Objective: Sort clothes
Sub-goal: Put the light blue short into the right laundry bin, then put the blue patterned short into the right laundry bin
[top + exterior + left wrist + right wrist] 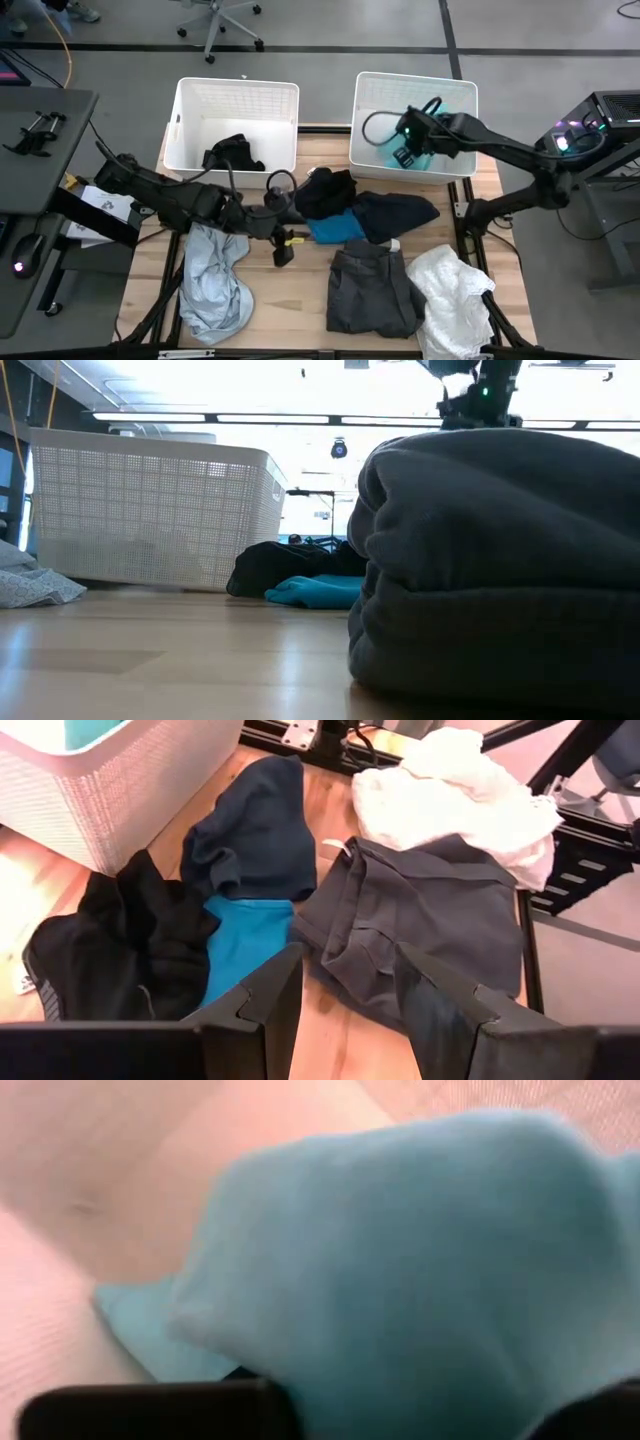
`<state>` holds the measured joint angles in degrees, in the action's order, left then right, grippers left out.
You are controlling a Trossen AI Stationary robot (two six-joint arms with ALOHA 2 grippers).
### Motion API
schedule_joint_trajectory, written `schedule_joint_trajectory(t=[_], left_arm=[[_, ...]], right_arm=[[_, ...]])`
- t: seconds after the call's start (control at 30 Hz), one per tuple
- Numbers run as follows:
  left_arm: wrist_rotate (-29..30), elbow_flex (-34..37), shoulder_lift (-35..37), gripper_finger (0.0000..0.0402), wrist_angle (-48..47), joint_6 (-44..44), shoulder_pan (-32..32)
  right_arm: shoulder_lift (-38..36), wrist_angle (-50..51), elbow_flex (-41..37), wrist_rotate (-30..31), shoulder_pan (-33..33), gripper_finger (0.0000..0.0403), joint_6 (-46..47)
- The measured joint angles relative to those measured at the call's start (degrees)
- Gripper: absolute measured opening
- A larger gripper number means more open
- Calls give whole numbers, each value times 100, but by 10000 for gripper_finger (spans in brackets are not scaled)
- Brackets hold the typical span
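My left gripper (pixel 283 245) (pixel 350 965) is open and empty high over the table, between a pale grey-blue garment (pixel 212 280) and a bright blue one (pixel 335 228) (pixel 245 945). A black (pixel 325 192), a navy (pixel 398 212), a dark grey (pixel 370 290) and a white garment (pixel 455 295) lie on the table. Another black garment (pixel 235 152) lies in the left basket (pixel 190 100). My right gripper (pixel 415 140) is open inside the right basket (pixel 365 110), down at a teal garment (pixel 440 158) (pixel 420 1250) that fills its wrist view and bulges between its fingers. My left gripper touches nothing. My right gripper points down into the right basket with the teal garment's cloth (pixel 400 1360) between its spread fingers (pixel 150 1410). I cannot tell whether the fingers touch the cloth. The garment lies in the basket.
The two white lattice baskets stand side by side at the table's far edge. The garments crowd the table's middle and right. Bare wood (pixel 295 300) shows between the pale garment and the dark grey one. A black frame edges the table.
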<state>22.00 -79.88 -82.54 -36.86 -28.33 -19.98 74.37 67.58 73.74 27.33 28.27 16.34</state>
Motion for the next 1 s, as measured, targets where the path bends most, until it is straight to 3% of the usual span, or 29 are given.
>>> schedule_joint_trajectory(t=[0.23, 0.43, 0.57, 0.7, 0.83, 1.0], left_arm=[[13, 0, 0, 145, -4, 114, 60], [33, 0, 2, 145, 112, 505, 360], [30, -3, 2, 145, 304, 593, 550], [-255, -123, 44, 145, 165, 358, 589], [-644, -651, 57, 145, -1522, -588, 284], [-1349, -608, 14, 145, -3932, -2949, -430]], right_arm=[[-8, 96, 686, -479, 794, 169, -184], [-52, 589, 1937, -923, 574, 184, 78], [-317, 295, 2306, -1150, -439, 177, 422], [-649, -369, 2077, -806, -1975, 172, 526], [-829, -1016, 1441, -296, -3411, 170, 807], [-814, -2302, 285, 221, -4585, 169, 1335]])
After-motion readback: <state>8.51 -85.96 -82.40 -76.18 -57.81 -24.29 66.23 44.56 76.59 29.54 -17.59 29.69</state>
